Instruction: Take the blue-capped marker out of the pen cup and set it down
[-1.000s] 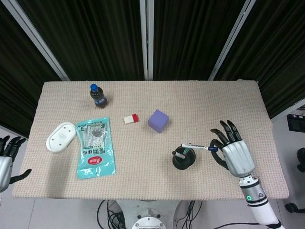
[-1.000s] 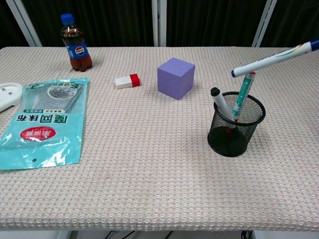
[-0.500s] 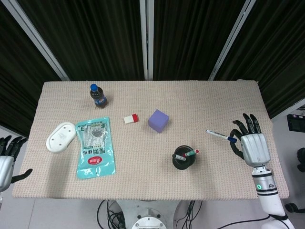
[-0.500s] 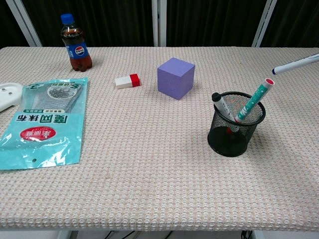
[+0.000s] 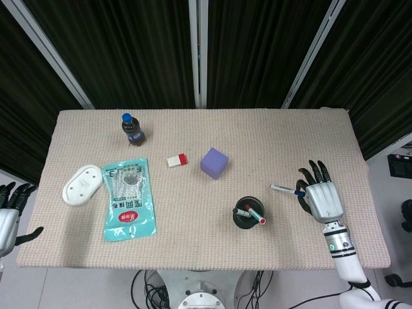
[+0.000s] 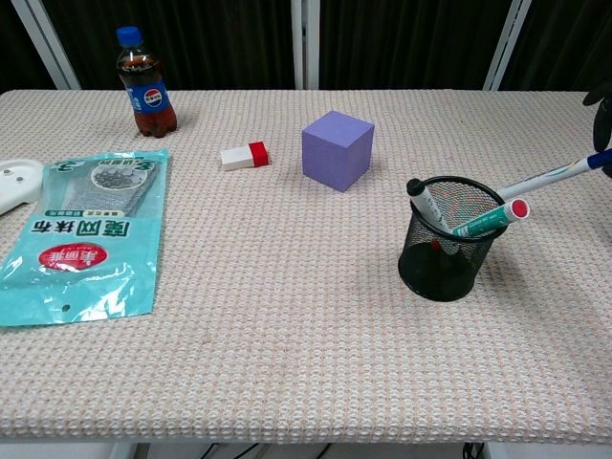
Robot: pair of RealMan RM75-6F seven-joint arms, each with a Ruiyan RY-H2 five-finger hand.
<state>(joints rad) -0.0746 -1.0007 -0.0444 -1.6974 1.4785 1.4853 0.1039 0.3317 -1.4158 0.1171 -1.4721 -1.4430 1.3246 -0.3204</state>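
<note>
Blue-capped marker (image 5: 286, 189) is out of the pen cup (image 5: 248, 216), pinched at its cap end by the right hand (image 5: 320, 198), body pointing left toward the cup. From the chest view the marker (image 6: 557, 174) slants down-left just behind the cup's rim (image 6: 455, 277); can't tell if its tip touches the counter (image 5: 193, 244).

Around it:
- Cup holds two other pens: a black-capped one (image 6: 422, 202) leaning left, a red-capped one (image 6: 491, 219) lying over the right rim.
- Purple cube (image 5: 214, 162) up-left of the cup, well apart.
- Small white-and-red eraser (image 5: 176, 159) just left of the cube.
- Cola bottle (image 5: 132, 129) upright near the far left.
- Teal cloth packet (image 5: 129, 198) flat on the left side, white oval dish (image 5: 82, 184) beside it.

Nothing sits between the marker and the bare counter to the right of the cup.

Hard to see:
- Right hand is nearly out of the chest view, only dark fingers (image 6: 602, 107) at the right edge.
- Left hand (image 5: 9, 215) is cut off at the left edge, off the counter, fingers spread, holding nothing.
- Dish is clipped in the chest view.
</note>
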